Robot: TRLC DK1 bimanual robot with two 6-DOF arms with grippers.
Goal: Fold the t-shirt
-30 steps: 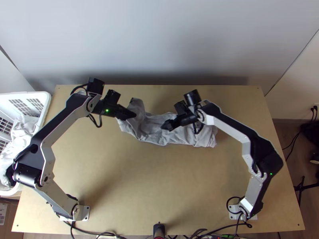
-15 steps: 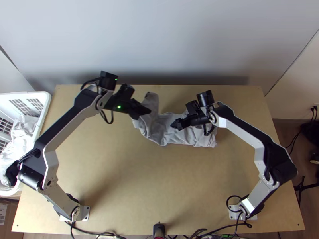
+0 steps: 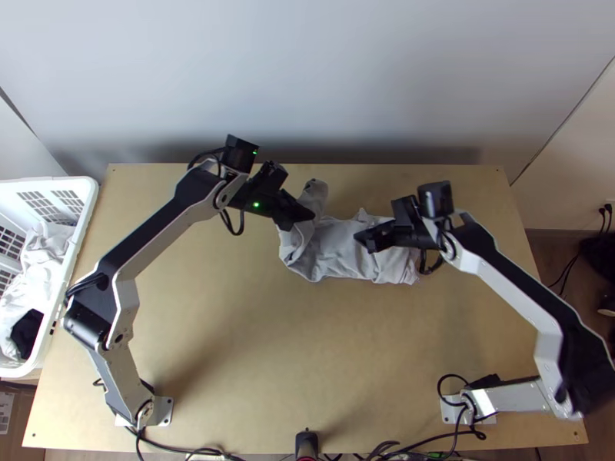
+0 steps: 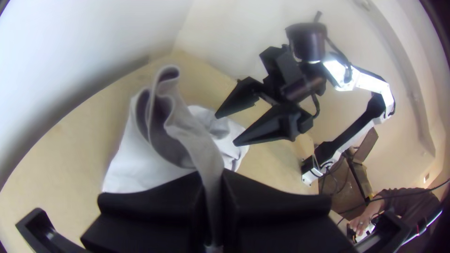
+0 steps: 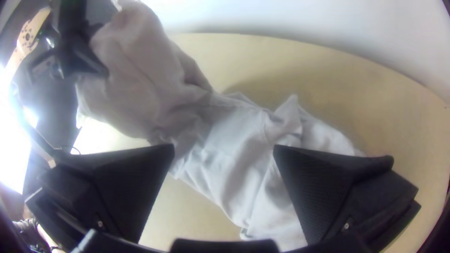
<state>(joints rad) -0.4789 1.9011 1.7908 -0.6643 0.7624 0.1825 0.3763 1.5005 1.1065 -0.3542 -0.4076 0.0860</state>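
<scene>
In the left gripper (image 3: 301, 222), pinched firmly between the two wide black fingers (image 4: 154, 199), a narrow strip of the light grey T-shirt (image 3: 338, 247). Just beyond these fingers, in the left wrist view, deep hanging folds and a curled edge, raised above the table (image 3: 254, 330).

At the right gripper (image 3: 369, 241), both fingers (image 5: 318, 187) spread widely apart; in the right wrist view, part of the same T-shirt lying below and across the gap. Contact between these fingers and the cloth impossible to tell.

From the left gripper to beyond the right gripper, the T-shirt in one long, narrow, bunched band, in the far half of the table; at the left gripper, the lifted end, and under and past the right one, the lower end, wrinkled, with a small peak standing at the far edge.

Farther to the left, at the table's side, a white plastic basket (image 3: 58, 183) with pale cloth (image 3: 46, 250) and a dark piece (image 3: 28, 332) inside. Lower, at the picture's corner, a cardboard box (image 3: 14, 442) with a white label (image 3: 5, 407), the print too small for reading.
</scene>
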